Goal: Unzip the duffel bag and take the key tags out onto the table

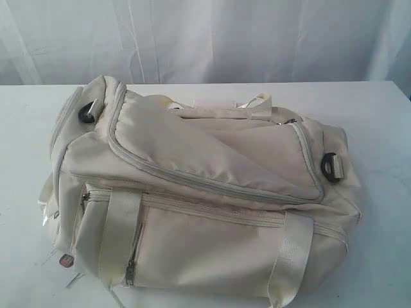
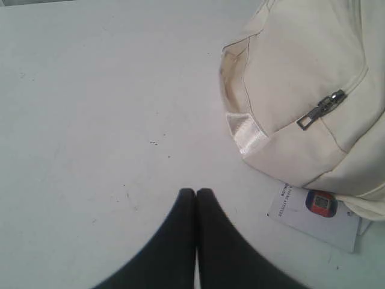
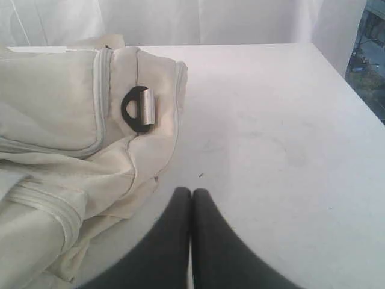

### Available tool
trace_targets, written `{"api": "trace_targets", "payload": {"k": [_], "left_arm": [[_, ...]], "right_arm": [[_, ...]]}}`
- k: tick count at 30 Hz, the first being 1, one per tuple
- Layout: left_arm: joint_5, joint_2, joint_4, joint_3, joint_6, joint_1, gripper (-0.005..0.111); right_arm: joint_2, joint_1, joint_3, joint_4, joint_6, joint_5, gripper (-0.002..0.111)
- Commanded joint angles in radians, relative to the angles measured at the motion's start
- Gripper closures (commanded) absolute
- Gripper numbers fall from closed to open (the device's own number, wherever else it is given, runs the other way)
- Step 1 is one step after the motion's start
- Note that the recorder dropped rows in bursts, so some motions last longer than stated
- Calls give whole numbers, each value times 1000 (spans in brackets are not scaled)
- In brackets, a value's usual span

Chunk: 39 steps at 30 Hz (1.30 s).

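White pleated curtain for a backdrop, wide white table running edge to edge beneath. Filling the middle of that table, the duffel bag, lying long-side on to the exterior view, cream fabric slumped and soft, top flap facing up. Looks fully zipped: grey main zipper tracing the flap's edge with no gap showing, front pocket zippers closed as well. Placed flat and central, most likely to leave both arms bare tabletop at either end for reaching in. Webbing straps draped down the front, out of the flap's way. Black D-ring at the right end, another at the left, handy landmarks for each wrist camera. No sign of the key tags anywhere on the surface; presumably tucked inside, hidden by the closed flap. Down at the left end, a paper hang tag poking out from under the bag, and a metal zipper pull lying flat on the side panel. Left gripper clenched tight, pads pressed together, holding nothing, poised over bare table just beside the bag's end. Right gripper likewise pinched closed and empty, parked near the opposite end, D-ring in sight. Nothing started yet; first up, spreading those jaws and hunting for the main zipper's pull.
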Motion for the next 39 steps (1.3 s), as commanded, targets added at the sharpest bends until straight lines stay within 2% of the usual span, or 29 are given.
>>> {"api": "trace_targets", "payload": {"k": [1,24,31,33,37,39], "left_arm": [[-1,-5,-9,3,3,2,107],[-1,-5,-9,3,3,2,107],[-1,-5,-9,3,93,2,107],[-72,-5,-9,3,93,2,107],[-316,-5,-9,3,93,2,107],[-363,-5,-9,3,93,2,107]], "right_arm": [[-6,-6,1,-4,5,-6,108],[-6,-6,1,-18,-13,-2,108],[-6,-6,1,-18,-13,-2,108],[-6,-6,1,-18,-13,-2,108],[-6,-6,1,-18,-13,-105,108],[-6,-6,1,-18,-11,-192,108]]}}
